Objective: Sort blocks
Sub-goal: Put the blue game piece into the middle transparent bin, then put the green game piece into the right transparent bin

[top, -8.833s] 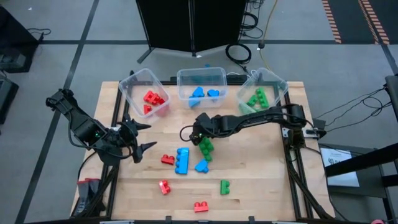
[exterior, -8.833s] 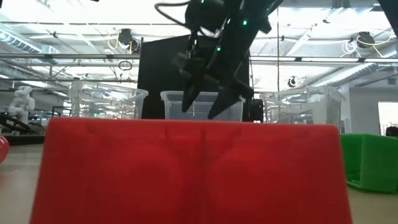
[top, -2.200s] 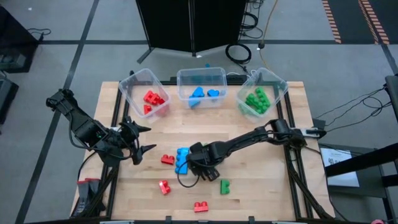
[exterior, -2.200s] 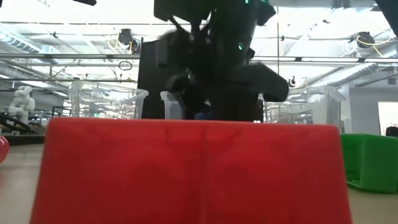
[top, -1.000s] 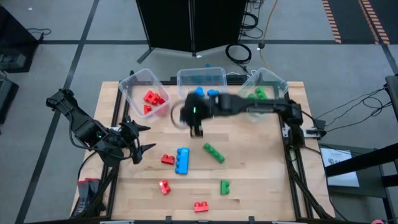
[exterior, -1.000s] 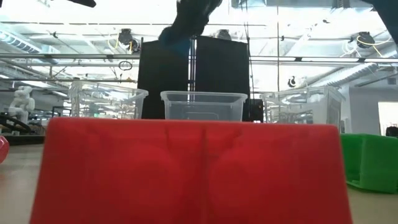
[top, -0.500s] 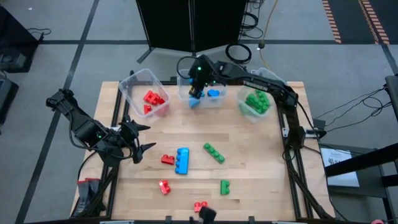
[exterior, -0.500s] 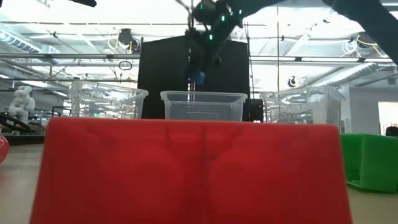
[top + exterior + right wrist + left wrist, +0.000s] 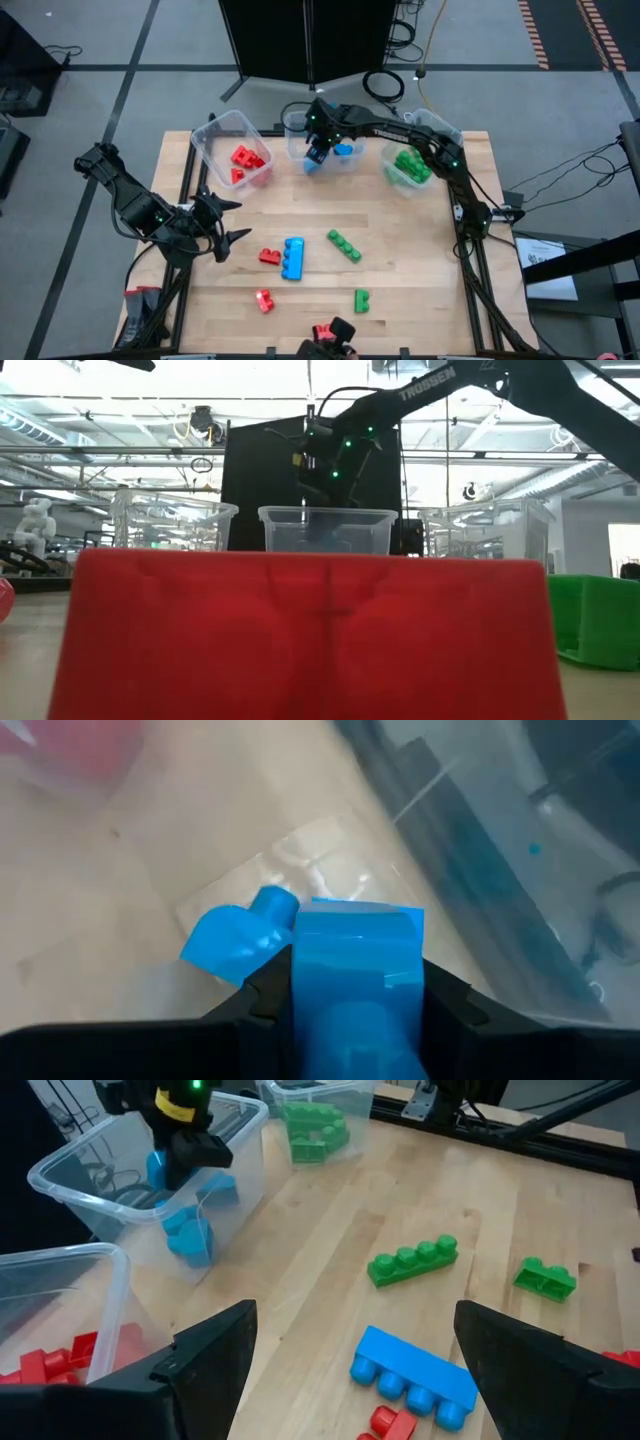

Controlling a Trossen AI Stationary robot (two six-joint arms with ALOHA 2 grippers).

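Your right gripper [image 9: 318,150] is clamped on a blue block [image 9: 355,975], hanging directly above the middle bin [image 9: 300,127] at twelve o'clock of the table; release straight down. The left gripper [image 9: 228,221] waits wide open at nine o'clock.

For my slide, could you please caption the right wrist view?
Right gripper shut on a blue block above the middle clear bin, where another blue block already lies.
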